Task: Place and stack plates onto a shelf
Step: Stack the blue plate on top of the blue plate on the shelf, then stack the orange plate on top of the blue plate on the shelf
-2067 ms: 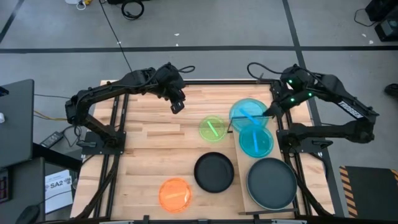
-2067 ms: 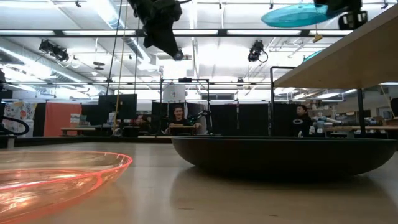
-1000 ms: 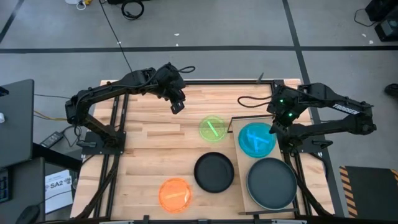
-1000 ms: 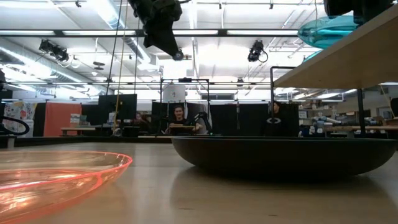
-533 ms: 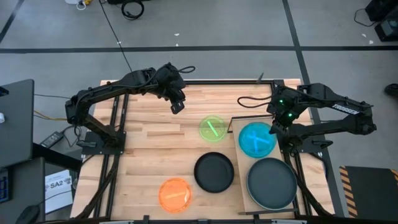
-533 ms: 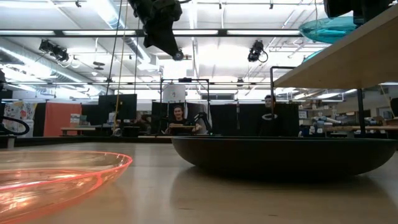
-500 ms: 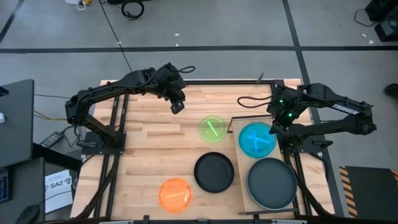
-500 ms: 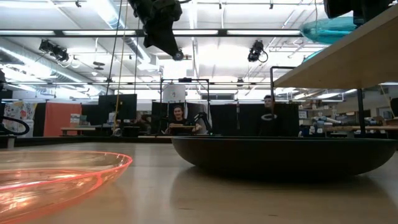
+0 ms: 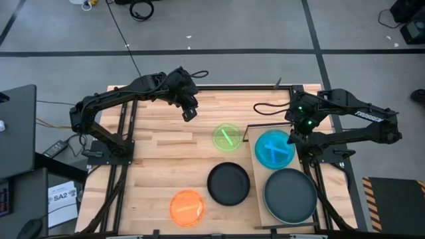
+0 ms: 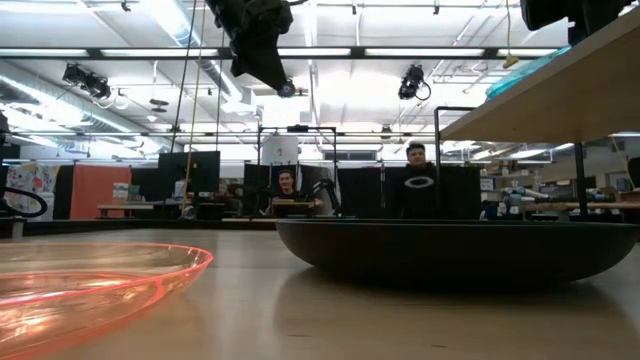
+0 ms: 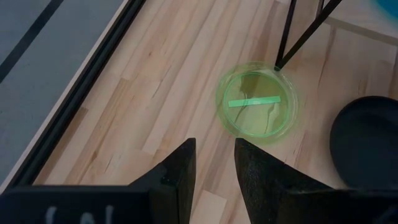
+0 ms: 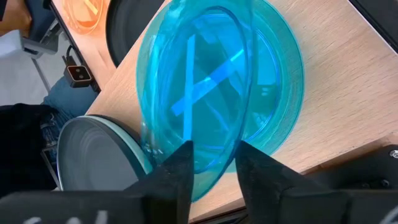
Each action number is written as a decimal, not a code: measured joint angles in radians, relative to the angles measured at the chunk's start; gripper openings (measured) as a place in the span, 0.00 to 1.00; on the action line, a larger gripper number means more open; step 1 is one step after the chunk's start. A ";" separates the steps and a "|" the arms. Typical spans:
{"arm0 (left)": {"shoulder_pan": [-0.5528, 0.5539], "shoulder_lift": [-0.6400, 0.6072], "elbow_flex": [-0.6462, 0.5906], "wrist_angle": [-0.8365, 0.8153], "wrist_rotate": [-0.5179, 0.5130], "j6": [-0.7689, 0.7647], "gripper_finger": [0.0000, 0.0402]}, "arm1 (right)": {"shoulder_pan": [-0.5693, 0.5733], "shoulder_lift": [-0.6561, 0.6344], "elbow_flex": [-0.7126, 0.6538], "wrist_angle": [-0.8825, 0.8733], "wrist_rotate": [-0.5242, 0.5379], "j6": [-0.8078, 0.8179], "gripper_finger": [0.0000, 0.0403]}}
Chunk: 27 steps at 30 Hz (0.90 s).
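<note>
Parted R gripper (image 12: 211, 163), round translucent cyan plates (image 12: 217, 81)

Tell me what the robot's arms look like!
Two dark, jointed arms. The left arm ends in a gripper with two flat dark fingers. The right arm has small green lights, white lettering and a black cable looping near its gripper.

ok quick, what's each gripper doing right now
Left gripper: open, empty, above the table near the lime green plate.
Right gripper: fingers straddle the upper cyan plate's rim; grip cannot be told.
</note>
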 joint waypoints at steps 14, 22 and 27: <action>0.000 0.000 0.000 0.000 0.000 0.000 0.29 | 0.000 0.000 0.000 0.000 0.018 0.000 0.53; 0.000 0.000 0.000 0.000 0.000 0.000 0.29 | 0.000 0.000 0.000 0.000 0.089 0.000 0.60; 0.000 0.000 0.000 0.000 0.000 0.000 0.29 | 0.000 0.000 0.000 -0.001 0.158 0.000 0.60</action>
